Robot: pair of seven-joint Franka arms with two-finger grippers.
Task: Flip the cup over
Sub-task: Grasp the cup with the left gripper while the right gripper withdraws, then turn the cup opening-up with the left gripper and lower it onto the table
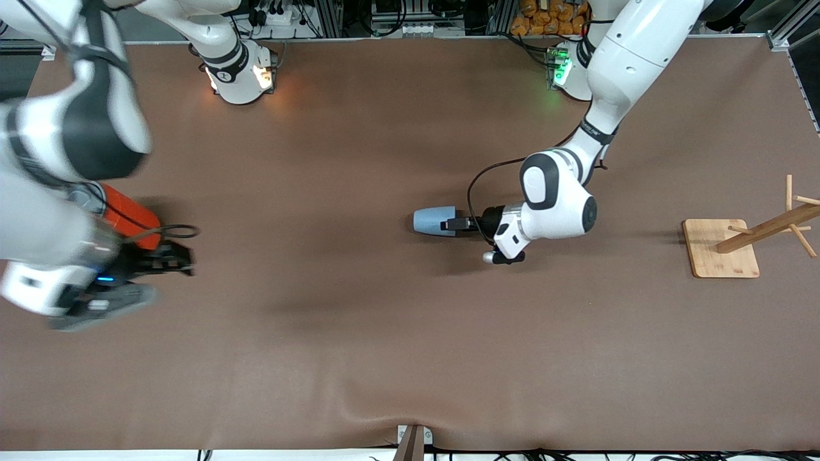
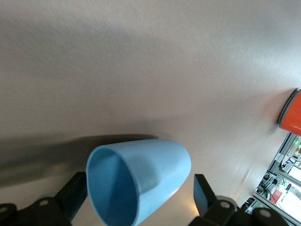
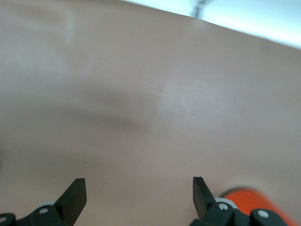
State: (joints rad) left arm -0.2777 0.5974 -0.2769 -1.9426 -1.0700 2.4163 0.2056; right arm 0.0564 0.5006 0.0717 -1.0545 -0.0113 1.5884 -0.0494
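I am a pair of robot arms at a wide brown table (image 1: 359, 346), seen from a high camera facing me.

My left gripper (image 1: 456, 224) is low over the middle of the table, turned sideways toward the right arm's end. Its two black fingers (image 2: 73, 190) stand wide apart on either side of the cup (image 1: 434, 221). In the left wrist view the fingers flank the cup's open end with space showing between each finger and the cup's wall, so I have hold of nothing. The cup is a small light blue tumbler, darker blue inside. It lies on its side on the table, its mouth facing my left gripper and its closed base pointing toward the right arm's end.

My right gripper (image 1: 173, 259) is up over the table at the right arm's end, blurred in the front view. Its fingers (image 3: 75, 195) are spread wide with only bare table between them; it grips nothing.

A large orange can (image 1: 131, 214) sits at the right arm's end, partly hidden under my right arm, just beside the right gripper. It is well apart from the cup. It also shows small at the edge of the left wrist view.

A wooden rack (image 1: 746, 240) on a square base, its pole with pegs leaning outward in the view, stands at the left arm's end, well apart from the cup. Nothing lies between the cup and my left gripper.
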